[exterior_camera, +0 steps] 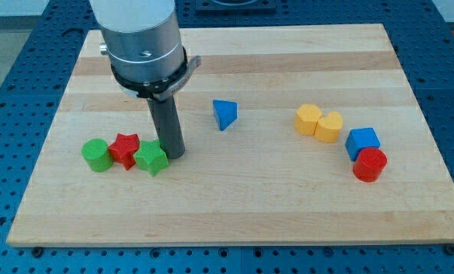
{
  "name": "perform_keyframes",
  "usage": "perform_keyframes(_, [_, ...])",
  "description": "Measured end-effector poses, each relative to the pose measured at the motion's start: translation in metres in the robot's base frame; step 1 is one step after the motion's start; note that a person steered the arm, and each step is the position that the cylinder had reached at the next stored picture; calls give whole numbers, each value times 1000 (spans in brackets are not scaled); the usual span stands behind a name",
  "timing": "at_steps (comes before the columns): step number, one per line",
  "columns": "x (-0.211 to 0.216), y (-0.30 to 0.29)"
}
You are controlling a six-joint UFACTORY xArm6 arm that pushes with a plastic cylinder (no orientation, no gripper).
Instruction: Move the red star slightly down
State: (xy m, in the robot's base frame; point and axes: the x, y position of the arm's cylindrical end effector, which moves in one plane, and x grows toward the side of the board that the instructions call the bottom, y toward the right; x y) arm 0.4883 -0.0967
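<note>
Blue perforated metal (29,91) surrounds a pale wooden board (234,205) that serves as the tabletop. Nine items are noted on it: the arm's rod and eight blocks.

The arm (139,38) enters from the top edge, near the top-left corner. It carries no gripper, so nothing opens, closes or grips; it ends in a dark rod. My tip (174,156) rests on the board in the left half, roughly midway between the top and bottom edges.

Left group, three blocks in a row towards the left edge:
- green cylinder (96,155), nearest the left edge.
- red star (125,148), the task item, between the two green blocks and touching or nearly touching both. It sits slightly nearer the top edge than its neighbours.
- green star (151,159), just left of the tip and in apparent contact with the rod.

The tip is therefore separated from the red star by the green star.

Centre: a blue triangle (225,114) stands alone, well apart from the others.

Right group, towards the right edge:
- yellow hexagon (308,119) and yellow heart (329,127), touching side by side.
- blue cube (362,141), just beside the heart.
- red cylinder (369,164), against the cube on its bottom-edge side.
</note>
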Motion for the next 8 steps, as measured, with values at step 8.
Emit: perform_keyframes(8, [-35,-62])
